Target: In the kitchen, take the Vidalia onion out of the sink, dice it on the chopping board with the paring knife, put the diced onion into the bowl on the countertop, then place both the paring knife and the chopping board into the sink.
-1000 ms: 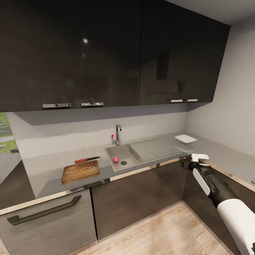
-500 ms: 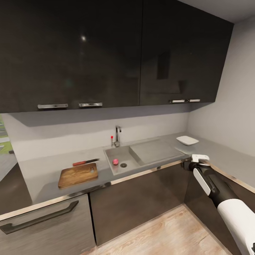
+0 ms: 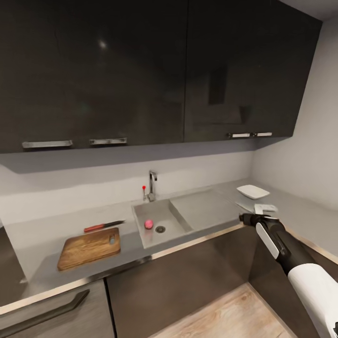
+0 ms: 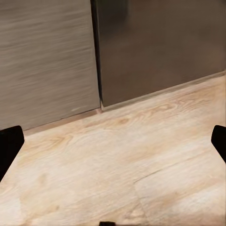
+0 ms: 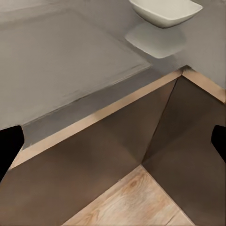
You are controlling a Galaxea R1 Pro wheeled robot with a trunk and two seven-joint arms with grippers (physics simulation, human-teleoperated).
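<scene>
The pinkish Vidalia onion (image 3: pixel 149 224) lies in the grey sink (image 3: pixel 141 234) beside the drain, below the chrome tap (image 3: pixel 151 185). On the countertop (image 3: pixel 42 230) to the left, the brown chopping board (image 3: pixel 89 247) lies flat, with the red-handled paring knife (image 3: pixel 103 226) just behind it. The white bowl (image 3: pixel 253 191) stands at the far right, also seen close in the right wrist view as bowl (image 5: pixel 165 10). My right gripper (image 3: pixel 256 214) hovers at the counter's front edge near the bowl; its fingers stand wide apart, empty (image 5: pixel 114 143). My left gripper (image 4: pixel 114 143) is open over the floor.
Dark glossy wall cabinets (image 3: pixel 141 70) hang above the worktop. Grey lower cabinets (image 3: pixel 178 277) run below it, meeting at a corner on the right. The sink's drainer (image 3: pixel 202 206) lies between basin and bowl. Pale wood floor (image 4: pixel 122 160) is underfoot.
The whole head view has shifted as the camera moved nearer the counter and turned right. Onion, board, knife and bowl stay put. My right arm keeps its pose.
</scene>
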